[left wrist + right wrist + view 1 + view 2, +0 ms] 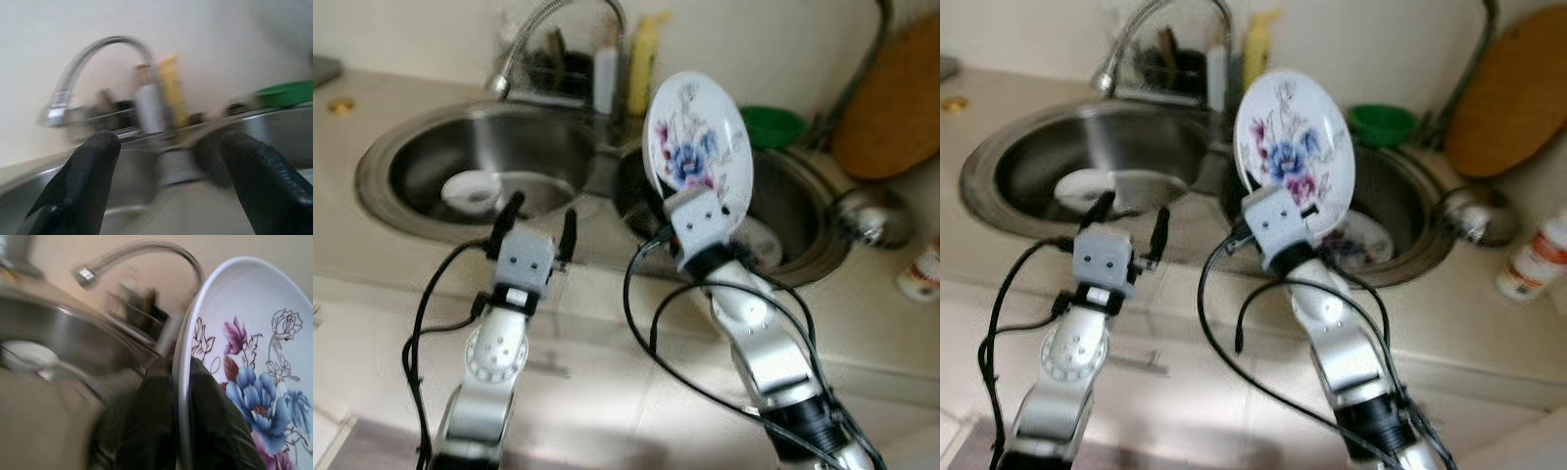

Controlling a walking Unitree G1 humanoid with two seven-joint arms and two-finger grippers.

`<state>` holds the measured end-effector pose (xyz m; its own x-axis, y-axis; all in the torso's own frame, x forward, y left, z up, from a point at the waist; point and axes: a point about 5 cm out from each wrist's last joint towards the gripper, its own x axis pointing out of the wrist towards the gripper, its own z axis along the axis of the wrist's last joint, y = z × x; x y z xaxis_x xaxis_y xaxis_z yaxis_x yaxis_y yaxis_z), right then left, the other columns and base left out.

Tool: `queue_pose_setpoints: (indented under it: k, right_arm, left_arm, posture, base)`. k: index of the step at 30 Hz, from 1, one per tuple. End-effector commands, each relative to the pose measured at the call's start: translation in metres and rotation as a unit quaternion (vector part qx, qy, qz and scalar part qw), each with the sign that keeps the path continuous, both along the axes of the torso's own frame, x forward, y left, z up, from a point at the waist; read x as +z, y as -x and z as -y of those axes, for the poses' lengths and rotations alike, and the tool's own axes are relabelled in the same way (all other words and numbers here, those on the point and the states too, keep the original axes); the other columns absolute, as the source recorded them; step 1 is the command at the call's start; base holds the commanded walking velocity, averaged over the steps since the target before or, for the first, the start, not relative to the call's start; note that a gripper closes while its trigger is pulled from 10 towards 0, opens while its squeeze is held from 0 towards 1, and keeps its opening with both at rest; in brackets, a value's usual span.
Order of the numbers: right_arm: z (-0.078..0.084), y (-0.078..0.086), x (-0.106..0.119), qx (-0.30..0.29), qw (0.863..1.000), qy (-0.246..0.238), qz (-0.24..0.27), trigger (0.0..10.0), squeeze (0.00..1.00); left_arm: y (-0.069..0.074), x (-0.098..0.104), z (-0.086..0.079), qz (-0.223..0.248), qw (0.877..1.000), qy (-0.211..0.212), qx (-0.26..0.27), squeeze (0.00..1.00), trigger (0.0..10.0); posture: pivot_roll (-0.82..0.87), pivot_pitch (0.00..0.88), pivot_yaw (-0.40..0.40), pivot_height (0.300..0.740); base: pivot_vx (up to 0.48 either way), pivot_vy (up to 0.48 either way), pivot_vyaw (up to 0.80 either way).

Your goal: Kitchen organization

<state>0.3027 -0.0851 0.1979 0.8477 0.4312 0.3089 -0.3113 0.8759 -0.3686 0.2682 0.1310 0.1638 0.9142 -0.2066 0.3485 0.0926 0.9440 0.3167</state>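
My right gripper [677, 196] is shut on the lower rim of a white plate [697, 137] painted with blue and pink flowers, holding it upright above the right sink basin [798, 211]. In the right wrist view the plate [244, 357] stands edge-on between the two black fingers [146, 416]. My left gripper [537, 220] is open with nothing in it, hovering over the counter edge in front of the left sink basin [431, 166], where a white bowl [473, 191] lies. Another flowered plate [1361, 240] lies in the right basin.
A curved faucet [558, 24] rises between the basins, with a yellow bottle [643, 64] and a dish rack behind it. A green bowl [771, 124], a wooden board [891, 98], a steel ladle [867, 217] and a small bottle [1533, 257] stand at the right.
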Motion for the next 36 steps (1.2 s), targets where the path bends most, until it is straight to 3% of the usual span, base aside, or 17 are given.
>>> queue_pose_setpoints:
  k: [1, 12, 20, 23, 27, 30, 36]
  right_arm:
    - [-0.003, 0.001, 0.011, 0.003, 1.0, -0.006, 0.025, 10.0, 0.0]
    - [-0.005, 0.0, 0.01, 0.014, 1.0, -0.014, 0.01, 10.0, 0.0]
    - [-0.017, -0.01, -0.003, 0.056, 0.996, -0.023, -0.071, 10.0, 0.0]
    - [-0.021, -0.019, -0.007, 0.054, 0.993, -0.024, -0.098, 10.0, 0.0]
    - [-0.022, -0.044, -0.02, 0.039, 0.983, -0.01, -0.18, 10.0, 0.0]
    - [-0.021, -0.049, -0.025, 0.036, 0.978, -0.007, -0.207, 10.0, 0.0]
    - [-0.006, -0.07, -0.035, -0.018, 0.961, -0.017, -0.277, 10.0, 0.0]
  left_arm:
    - [0.0, 0.004, -0.004, 0.007, 1.0, -0.006, 0.003, 0.0, 10.0]
    - [0.0, 0.003, -0.004, 0.005, 1.0, -0.006, 0.004, 0.0, 10.0]
    - [0.0, 0.003, -0.004, 0.006, 1.0, -0.008, 0.007, 0.0, 10.0]
    - [-0.001, 0.003, -0.004, 0.006, 1.0, -0.008, 0.008, 0.0, 10.0]
    - [-0.001, 0.004, -0.004, 0.009, 1.0, -0.009, 0.008, 0.0, 10.0]
    - [-0.002, 0.004, -0.004, 0.009, 1.0, -0.009, 0.009, 0.0, 10.0]
    - [-0.002, 0.005, -0.004, 0.013, 1.0, -0.008, 0.012, 0.0, 10.0]
  posture:
    - [0.07, 0.0, -0.075, 0.74]
    - [0.07, 0.0, -0.076, 0.74]
    - [0.07, 0.0, -0.077, 0.74]
    - [0.08, 0.0, -0.077, 0.74]
    - [0.08, 0.0, -0.077, 0.74]
    - [0.09, 0.0, -0.079, 0.74]
    - [0.1, 0.0, -0.087, 0.74]
  base:
    - [0.0, 0.0, 0.0]
    - [0.0, 0.0, 0.0]
    - [0.0, 0.0, 0.0]
    - [0.0, 0.0, 0.0]
    - [0.0, 0.0, 0.0]
    - [0.0, 0.0, 0.0]
    - [0.0, 0.0, 0.0]
